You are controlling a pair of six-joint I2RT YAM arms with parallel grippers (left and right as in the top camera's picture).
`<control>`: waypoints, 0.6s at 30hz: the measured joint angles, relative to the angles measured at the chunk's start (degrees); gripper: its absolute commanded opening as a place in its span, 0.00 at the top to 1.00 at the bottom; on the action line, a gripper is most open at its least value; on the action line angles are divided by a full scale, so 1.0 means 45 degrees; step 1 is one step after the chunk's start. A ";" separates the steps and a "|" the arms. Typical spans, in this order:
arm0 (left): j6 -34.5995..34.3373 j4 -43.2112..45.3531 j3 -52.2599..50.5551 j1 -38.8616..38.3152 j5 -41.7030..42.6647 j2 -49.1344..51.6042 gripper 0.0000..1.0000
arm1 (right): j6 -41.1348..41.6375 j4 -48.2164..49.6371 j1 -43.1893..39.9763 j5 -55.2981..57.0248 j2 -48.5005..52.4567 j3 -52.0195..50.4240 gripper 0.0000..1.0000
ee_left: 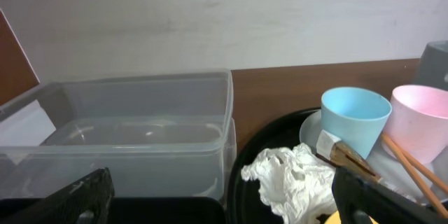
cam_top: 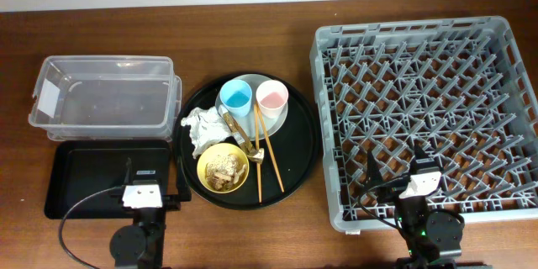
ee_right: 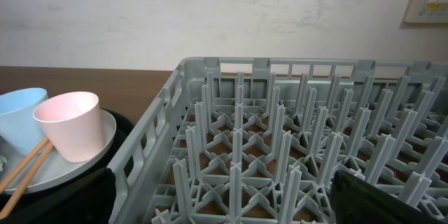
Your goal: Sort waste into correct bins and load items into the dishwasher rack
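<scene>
On the round black tray (cam_top: 294, 164) a blue cup (cam_top: 236, 97) and a pink cup (cam_top: 271, 97) stand on the grey-green plate (cam_top: 252, 79). A white napkin (cam_top: 202, 128), a brown wrapper (cam_top: 233, 124), chopsticks (cam_top: 267, 155) and a yellow bowl (cam_top: 212, 161) holding beige scraps (cam_top: 224, 169) lie beside them. My left gripper (cam_top: 154, 176) is open and empty over the shallow black tray (cam_top: 84, 181), with the napkin (ee_left: 294, 178) ahead to the right. My right gripper (ee_right: 224, 203) is open and empty over the grey rack's (cam_top: 429, 109) near left corner.
The clear tub (cam_top: 105, 92) with a white label stands behind the shallow black tray, at the far left. The rack holds nothing but its pegs (ee_right: 280, 147). A pale wall stands behind the table.
</scene>
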 measured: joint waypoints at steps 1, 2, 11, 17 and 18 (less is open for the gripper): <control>0.0000 0.0024 0.0000 0.0000 0.0282 0.0000 0.01 | -0.0005 0.0000 0.0000 0.0000 0.0000 0.0000 0.02; 0.0000 0.0044 0.0000 0.0000 0.0971 0.0000 0.01 | 0.0005 0.0000 0.0000 0.0000 0.0000 0.0000 0.02; -0.0685 -0.9753 1.0326 0.0000 0.5877 0.4726 0.01 | 0.0000 0.0015 -0.0005 -0.0010 -0.0010 -0.0005 0.02; -0.0704 -1.6519 1.9215 -0.0049 0.6654 1.5538 0.99 | 0.0000 0.0005 -0.0010 0.0000 0.0010 0.0000 0.02; -0.0743 -1.6470 1.9234 -0.0049 0.6402 1.6611 0.99 | 0.0000 0.0010 -0.0010 0.0000 0.0010 0.0000 0.02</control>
